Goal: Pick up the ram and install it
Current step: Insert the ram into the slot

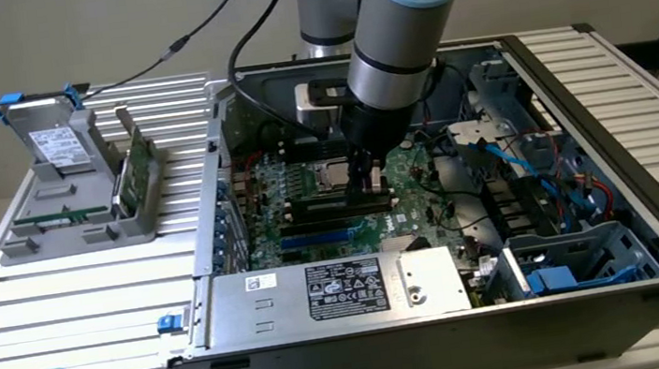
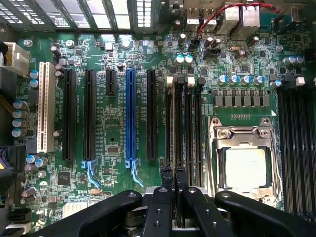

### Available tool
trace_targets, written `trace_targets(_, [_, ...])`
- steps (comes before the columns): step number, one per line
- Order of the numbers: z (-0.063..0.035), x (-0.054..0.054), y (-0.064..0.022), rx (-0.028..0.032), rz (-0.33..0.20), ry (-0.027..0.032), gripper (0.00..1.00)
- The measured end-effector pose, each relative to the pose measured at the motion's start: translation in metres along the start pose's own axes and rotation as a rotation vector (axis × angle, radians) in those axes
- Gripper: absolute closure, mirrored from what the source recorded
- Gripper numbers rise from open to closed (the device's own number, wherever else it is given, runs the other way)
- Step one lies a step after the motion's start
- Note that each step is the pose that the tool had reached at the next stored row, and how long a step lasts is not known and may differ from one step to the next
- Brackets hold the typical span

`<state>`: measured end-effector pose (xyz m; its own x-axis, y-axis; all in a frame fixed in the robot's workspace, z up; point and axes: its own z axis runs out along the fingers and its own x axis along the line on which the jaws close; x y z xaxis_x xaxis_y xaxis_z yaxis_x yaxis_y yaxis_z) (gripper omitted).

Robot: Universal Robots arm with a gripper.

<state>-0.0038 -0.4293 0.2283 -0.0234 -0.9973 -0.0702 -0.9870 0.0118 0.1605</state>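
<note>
My gripper [image 1: 368, 187] reaches down inside the open computer case [image 1: 634, 204], over the black memory slots [image 2: 194, 128] beside the processor socket [image 2: 244, 165]. In the wrist view its two black fingers [image 2: 167, 183] stand almost together, shut on the ram [image 2: 174, 148]. The ram shows edge-on as a thin dark strip running along the slot line. In the exterior view the ram [image 1: 329, 207] is a long dark bar standing on edge under the fingertips, level with the slots. Whether it is seated in a slot I cannot tell.
A blue expansion slot [image 2: 130, 116], black slots and a white slot [image 2: 46, 106] lie alongside. The power supply [image 1: 336, 289] fills the case's front, with blue cables [image 1: 541, 163] at the exterior view's right. Outside, a grey rack [image 1: 70, 221] holds a labelled drive [image 1: 54, 147] and a green card [image 1: 136, 170].
</note>
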Motion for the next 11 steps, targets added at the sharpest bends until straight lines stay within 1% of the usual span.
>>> trace_targets(3, [0.0002,0.0001,-0.0001,-0.0012,0.0,0.0051,0.87])
trace_targets(5, [0.0002,0.0001,-0.0001,-0.0015,0.001,0.0075,0.87])
trace_targets(11, [0.0,0.0,-0.0021,-0.0019,0.001,0.0087,0.87])
